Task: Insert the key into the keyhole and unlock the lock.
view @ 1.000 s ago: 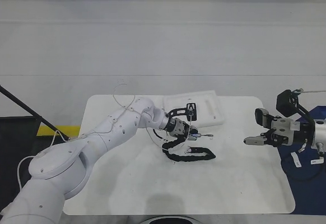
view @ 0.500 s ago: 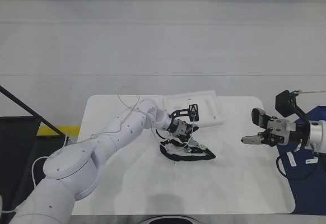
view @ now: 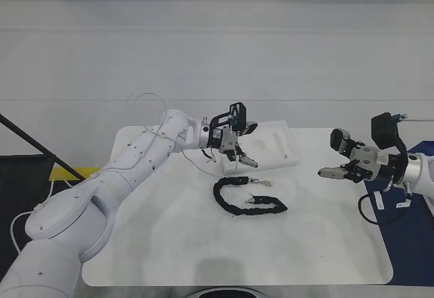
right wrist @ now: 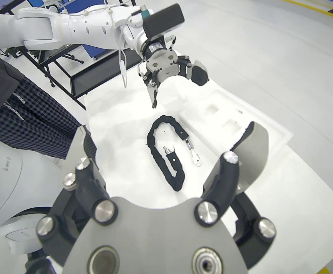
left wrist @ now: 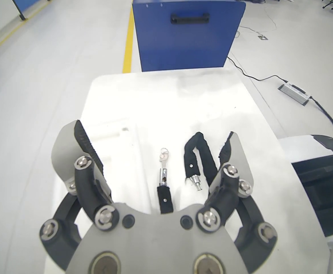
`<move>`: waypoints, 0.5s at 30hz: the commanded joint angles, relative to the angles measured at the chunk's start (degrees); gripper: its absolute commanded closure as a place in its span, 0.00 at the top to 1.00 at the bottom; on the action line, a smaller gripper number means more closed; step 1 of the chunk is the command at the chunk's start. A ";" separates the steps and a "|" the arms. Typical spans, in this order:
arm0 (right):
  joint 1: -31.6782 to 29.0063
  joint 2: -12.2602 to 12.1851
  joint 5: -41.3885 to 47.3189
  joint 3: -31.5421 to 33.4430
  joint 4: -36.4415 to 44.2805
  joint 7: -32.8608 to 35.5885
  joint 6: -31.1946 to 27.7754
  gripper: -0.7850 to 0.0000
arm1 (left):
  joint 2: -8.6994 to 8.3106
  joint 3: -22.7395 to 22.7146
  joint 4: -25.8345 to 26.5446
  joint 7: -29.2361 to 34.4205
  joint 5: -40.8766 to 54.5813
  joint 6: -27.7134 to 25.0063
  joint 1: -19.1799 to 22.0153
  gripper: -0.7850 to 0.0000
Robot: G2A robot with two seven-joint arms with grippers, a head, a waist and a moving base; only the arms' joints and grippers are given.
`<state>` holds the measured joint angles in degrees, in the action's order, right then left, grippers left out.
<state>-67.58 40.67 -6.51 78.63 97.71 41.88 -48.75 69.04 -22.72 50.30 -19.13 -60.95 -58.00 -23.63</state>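
The black cloth-sleeved chain lock lies curled on the white table, its two metal ends apart. The small silver key lies in line with one barrel end, seemingly seated in it, head toward the right pincer. The left pincer, spread wide and empty, hangs nearer, above it by the foam tray. The right, also wide, stands well apart.

On the left wrist view, I lose most of the chain behind the jaws. From above, the key is too small to read.
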 commanded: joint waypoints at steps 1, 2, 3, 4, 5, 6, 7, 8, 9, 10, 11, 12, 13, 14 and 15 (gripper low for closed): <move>1.61 0.39 -1.80 -1.08 -1.20 -1.83 -0.88 1.00 | -2.00 -2.44 1.57 -3.53 -3.58 0.00 -0.35 1.00; 2.50 0.64 -2.46 -1.74 -1.96 -2.89 -1.31 1.00 | -3.04 -3.73 2.42 -4.68 -5.36 0.00 -0.62 1.00; 3.48 0.86 -3.30 -2.35 -2.72 -3.61 -1.67 1.00 | -4.04 -4.92 3.55 -5.53 -7.03 0.00 -0.92 1.00; 4.50 1.08 -4.11 -2.92 -3.40 -4.32 -2.09 1.00 | -5.03 -6.03 4.46 -5.66 -8.69 0.00 -1.18 1.00; 5.47 1.30 -4.66 -3.51 -4.15 -4.98 -2.63 1.00 | -5.97 -7.06 5.69 -5.34 -10.17 0.00 -1.35 1.00; 6.50 1.49 -5.48 -4.01 -4.92 -5.40 -3.07 1.00 | -6.87 -8.11 7.35 -5.27 -11.15 0.00 -1.56 1.00; 7.46 1.68 -6.14 -4.58 -5.70 -5.72 -3.48 1.00 | -7.79 -9.15 9.07 -5.53 -11.71 0.00 -1.91 1.00; 8.40 1.87 -6.75 -5.18 -6.47 -5.93 -3.99 1.00 | -8.75 -10.17 10.63 -5.39 -12.51 0.00 -2.16 1.00; 9.33 2.04 -7.38 -5.82 -7.31 -5.87 -4.50 1.00 | -9.71 -11.11 12.04 -5.10 -13.06 0.00 -2.51 1.00; 10.30 2.20 -7.92 -6.42 -8.14 -5.72 -4.97 1.00 | -10.66 -11.97 13.57 -5.08 -13.13 0.00 -2.92 1.00; 11.24 2.35 -8.33 -7.05 -8.87 -5.53 -5.75 1.00 | -11.63 -12.88 14.93 -5.13 -13.12 0.00 -3.24 1.00; 12.12 2.48 -8.46 -7.66 -9.73 -5.28 -6.53 1.00 | -12.63 -13.83 15.89 -4.77 -13.23 0.00 -3.51 1.00; 13.05 2.59 -8.60 -8.16 -10.52 -4.93 -7.29 1.00 | -13.59 -14.61 16.96 -4.33 -13.06 0.00 -3.90 1.00; 13.96 2.68 -8.68 -8.60 -11.25 -4.55 -8.04 1.00 | -14.56 -15.32 18.14 -3.95 -12.66 0.00 -4.29 1.00; 14.81 2.75 -8.65 -8.97 -12.00 -4.23 -8.73 1.00 | -15.54 -16.18 19.23 -3.79 -12.07 0.00 -4.64 1.00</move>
<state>-53.46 43.39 -15.19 69.90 86.26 37.40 -56.97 54.37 -38.24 68.60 -23.07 -73.51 -58.00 -27.97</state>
